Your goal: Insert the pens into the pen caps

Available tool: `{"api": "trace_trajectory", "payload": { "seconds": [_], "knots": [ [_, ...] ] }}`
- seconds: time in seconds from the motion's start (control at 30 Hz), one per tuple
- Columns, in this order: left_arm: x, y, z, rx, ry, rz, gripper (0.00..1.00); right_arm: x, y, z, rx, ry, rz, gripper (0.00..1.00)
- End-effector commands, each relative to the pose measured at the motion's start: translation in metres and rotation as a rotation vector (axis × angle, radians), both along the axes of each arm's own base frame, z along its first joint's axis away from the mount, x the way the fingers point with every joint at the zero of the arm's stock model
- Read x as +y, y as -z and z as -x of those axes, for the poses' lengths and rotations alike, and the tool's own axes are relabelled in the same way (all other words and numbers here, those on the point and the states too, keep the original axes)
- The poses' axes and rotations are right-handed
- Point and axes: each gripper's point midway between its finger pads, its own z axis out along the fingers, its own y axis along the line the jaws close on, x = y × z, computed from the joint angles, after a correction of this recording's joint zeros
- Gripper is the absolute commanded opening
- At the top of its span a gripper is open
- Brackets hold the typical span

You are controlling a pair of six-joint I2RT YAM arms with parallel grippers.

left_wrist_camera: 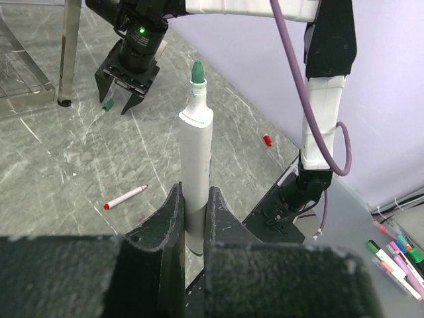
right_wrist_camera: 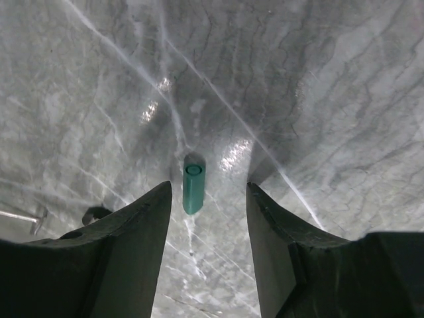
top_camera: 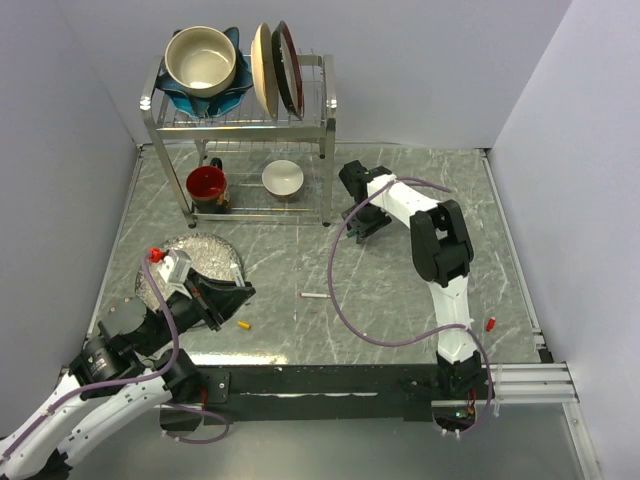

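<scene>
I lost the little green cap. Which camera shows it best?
The right wrist view: the green cap lies big and clear below the open right claw. The left wrist view shows the cap tiny, far off. In the top view it is small and half hidden under the right claw.

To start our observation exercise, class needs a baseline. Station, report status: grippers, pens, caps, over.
Left gripper: jaws shut on green-tipped pen, tip bare. Right gripper: jaws open above green cap lying on table. Nothing blocking cap.
</scene>
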Motion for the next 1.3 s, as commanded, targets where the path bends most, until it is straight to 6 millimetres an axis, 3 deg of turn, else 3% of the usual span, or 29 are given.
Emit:
{"api": "trace_trajectory", "payload": {
  "seconds": [0.0, 0.23, 0.53, 0.87, 0.97, 1.13, 1.27],
  "knots": [
    [0.001, -0.007, 0.001, -0.008, -0.006, 0.031, 0.01, -0.003, -0.007, -0.003, 0.001, 0.062, 0.022, 0.56],
    [0.002, -0.008, 0.003, -0.009, 0.000, 0.039, 0.01, -0.011, 0.001, 0.009, 0.068, 0.070, 0.062, 0.50],
    [0.006, -0.006, -0.003, 0.003, -0.041, 0.033, 0.01, -0.006, 0.000, 0.033, 0.088, -0.041, 0.073, 0.34],
    [0.006, -0.008, 0.001, 0.005, -0.031, 0.047, 0.01, -0.029, 0.026, 0.117, 0.132, -0.209, 0.159, 0.33],
    [0.005, -0.007, 0.000, 0.010, -0.033, 0.044, 0.01, -0.028, 0.030, 0.130, 0.127, -0.258, 0.153, 0.32],
    [0.005, -0.006, 0.001, 0.010, -0.031, 0.042, 0.01, -0.027, 0.026, 0.126, 0.079, -0.353, 0.174, 0.33],
    [0.006, -0.005, -0.001, 0.013, -0.039, 0.038, 0.01, -0.022, 0.008, 0.109, -0.060, -0.462, 0.160, 0.39]
  ]
}}
